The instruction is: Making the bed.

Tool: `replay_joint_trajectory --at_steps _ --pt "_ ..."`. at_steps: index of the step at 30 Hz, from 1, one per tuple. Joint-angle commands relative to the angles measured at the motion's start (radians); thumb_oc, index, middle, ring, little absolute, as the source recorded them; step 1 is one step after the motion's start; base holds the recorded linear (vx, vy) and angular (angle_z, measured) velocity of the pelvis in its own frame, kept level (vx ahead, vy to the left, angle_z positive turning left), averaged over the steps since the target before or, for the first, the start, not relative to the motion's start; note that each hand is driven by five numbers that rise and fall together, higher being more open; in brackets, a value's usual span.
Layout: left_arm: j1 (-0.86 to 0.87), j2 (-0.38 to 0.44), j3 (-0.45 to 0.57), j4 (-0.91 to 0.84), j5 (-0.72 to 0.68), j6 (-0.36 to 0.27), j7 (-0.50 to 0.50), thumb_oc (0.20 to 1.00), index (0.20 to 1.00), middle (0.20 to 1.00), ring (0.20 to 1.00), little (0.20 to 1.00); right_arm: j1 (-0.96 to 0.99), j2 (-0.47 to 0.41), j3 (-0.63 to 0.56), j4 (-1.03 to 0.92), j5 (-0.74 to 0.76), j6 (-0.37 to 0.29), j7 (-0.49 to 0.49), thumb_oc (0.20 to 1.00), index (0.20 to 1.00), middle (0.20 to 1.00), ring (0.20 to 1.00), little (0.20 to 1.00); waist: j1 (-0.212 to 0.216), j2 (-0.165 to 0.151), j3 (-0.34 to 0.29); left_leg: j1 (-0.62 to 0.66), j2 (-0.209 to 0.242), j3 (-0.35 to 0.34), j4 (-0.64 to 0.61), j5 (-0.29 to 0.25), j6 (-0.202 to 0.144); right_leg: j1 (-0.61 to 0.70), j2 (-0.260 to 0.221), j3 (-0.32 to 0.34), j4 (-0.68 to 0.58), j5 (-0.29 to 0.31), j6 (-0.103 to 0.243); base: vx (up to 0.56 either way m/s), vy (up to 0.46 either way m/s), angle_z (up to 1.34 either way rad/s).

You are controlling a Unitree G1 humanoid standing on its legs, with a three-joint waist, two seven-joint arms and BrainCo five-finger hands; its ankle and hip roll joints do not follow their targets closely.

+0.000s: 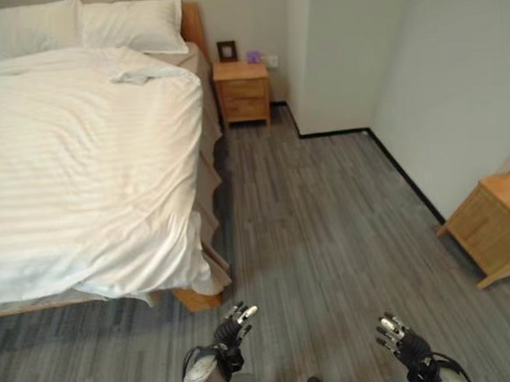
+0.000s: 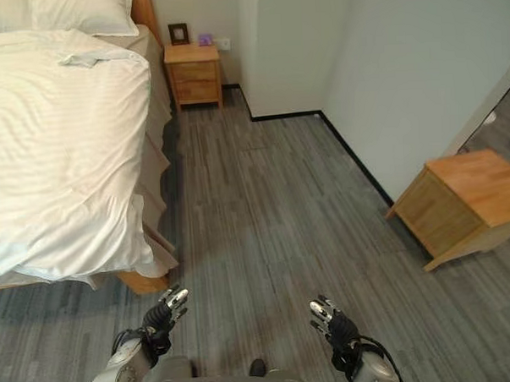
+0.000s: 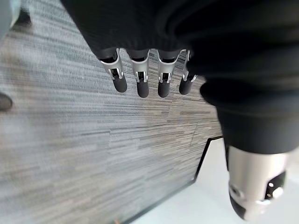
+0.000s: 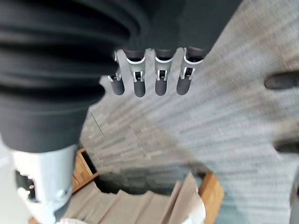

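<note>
Both the left hand [image 1: 234,325] and right hand [image 1: 398,337] hang released and empty above the floor [image 1: 324,222]; approach the duvet [image 1: 84,165] at its rumpled foot corner squarely.

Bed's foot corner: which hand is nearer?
Left. The left hand hangs open just below the bed's foot corner; the right hand, also open, is farther out over the floor.

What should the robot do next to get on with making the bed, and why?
Probably step toward the bed. Both the left hand and the right hand hang open and empty over the floor, short of the duvet, whose top edge by the pillows looks rumpled.
</note>
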Motion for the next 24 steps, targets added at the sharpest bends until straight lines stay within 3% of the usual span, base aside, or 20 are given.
replay_joint_trajectory --at_steps 1,6,11,13,15,16,17,18,19,22,24 --pt "-0.068 0.036 -0.007 -0.051 0.042 -0.043 -0.018 1.0 1.0 1.0 1.0 1.0 -0.041 0.022 0.002 -0.095 -0.029 -0.022 0.049 1.0 1.0 1.0 1.0 1.0 0.005 0.02 0.009 0.083 -0.002 -0.003 -0.11 -0.029 0.059 -0.003 -0.058 0.073 0.04 0.0 0.113 0.01 0.0 0.23" --pt "-0.098 0.027 -0.039 -0.051 0.042 -0.047 -0.007 1.0 1.0 1.0 1.0 1.0 -0.054 0.033 0.018 -0.078 -0.042 -0.025 0.031 1.0 1.0 1.0 1.0 1.0 -0.01 0.027 -0.004 0.122 -0.005 -0.015 -0.164 -0.023 0.065 0.0 -0.053 0.066 0.046 -0.004 0.111 0.05 0.04 0.16" --pt "-0.093 0.033 0.009 -0.064 0.003 -0.061 0.027 1.0 1.0 1.0 1.0 1.0 -0.111 0.033 0.038 -0.078 -0.086 -0.033 0.027 1.0 1.0 1.0 1.0 1.0 0.021 0.015 -0.007 0.141 -0.016 -0.034 -0.149 -0.054 0.086 0.015 -0.074 0.045 0.077 -0.019 0.117 0.05 0.049 -0.04" --pt "-0.095 0.025 0.031 -0.057 -0.026 -0.062 0.037 1.0 1.0 1.0 1.0 1.0 -0.128 0.031 0.045 -0.082 -0.119 -0.037 0.023 1.0 1.0 1.0 1.0 1.0 0.035 0.012 -0.005 0.149 -0.025 -0.052 -0.146 -0.068 0.099 -0.01 -0.083 0.042 0.153 -0.022 0.129 0.0 0.054 0.09" --pt "-0.104 0.033 0.04 -0.075 -0.021 -0.069 0.047 1.0 1.0 1.0 1.0 1.0 -0.152 0.032 0.044 -0.082 -0.139 -0.042 0.012 1.0 1.0 1.0 1.0 1.0 0.035 0.014 0.015 0.157 -0.02 -0.045 -0.145 -0.073 0.112 -0.075 -0.091 0.05 0.289 0.008 0.166 -0.04 0.058 0.14" --pt "-0.104 0.033 0.04 -0.075 -0.021 -0.069 0.047 1.0 1.0 1.0 1.0 1.0 -0.152 0.032 0.044 -0.082 -0.139 -0.042 0.012 1.0 1.0 1.0 1.0 1.0 0.036 0.014 0.015 0.156 -0.021 -0.044 -0.144 -0.073 0.113 -0.077 -0.092 0.052 0.292 0.007 0.166 -0.05 0.035 0.13" --pt "-0.133 0.056 0.026 -0.081 -0.003 -0.075 0.052 1.0 1.0 1.0 1.0 1.0 -0.171 0.047 0.031 -0.068 -0.116 -0.049 -0.002 1.0 1.0 1.0 1.0 1.0 0.02 0.02 0.039 0.158 -0.014 -0.073 -0.139 -0.07 0.117 -0.124 -0.075 0.109 0.391 0.022 0.193 0.0 0.009 0.16" --pt "-0.14 0.061 0.023 -0.083 0.0 -0.076 0.054 1.0 1.0 1.0 1.0 1.0 -0.172 0.055 0.026 -0.068 -0.1 -0.052 -0.005 1.0 1.0 1.0 1.0 1.0 0.013 0.02 0.042 0.166 -0.014 -0.09 -0.144 -0.07 0.116 -0.139 -0.059 0.143 0.399 0.02 0.19 0.03 -0.002 0.37" --pt "-0.146 0.066 0.023 -0.093 0.002 -0.077 0.055 1.0 1.0 1.0 1.0 1.0 -0.165 0.063 0.02 -0.075 -0.081 -0.052 -0.004 1.0 1.0 1.0 1.0 1.0 0.009 0.021 0.04 0.173 -0.01 -0.103 -0.151 -0.072 0.112 -0.148 -0.054 0.16 0.375 0.013 0.182 0.08 -0.036 0.58" --pt "-0.147 0.07 0.029 -0.105 -0.001 -0.078 0.055 1.0 1.0 1.0 1.0 1.0 -0.15 0.062 0.02 -0.077 -0.077 -0.049 0.005 1.0 1.0 1.0 1.0 1.0 0.011 0.02 0.034 0.183 -0.001 -0.114 -0.153 -0.078 0.104 -0.14 -0.076 0.129 0.309 0.007 0.161 0.08 -0.067 0.57" --pt "-0.138 0.071 0.042 -0.101 0.008 -0.082 0.054 1.0 1.0 1.0 1.0 1.0 -0.128 0.043 0.027 -0.076 -0.106 -0.041 0.022 1.0 1.0 1.0 1.0 1.0 0.026 -0.004 0.022 0.167 -0.005 -0.128 -0.135 -0.091 0.088 -0.071 -0.091 0.087 0.165 -0.016 0.143 0.1 -0.14 0.23"
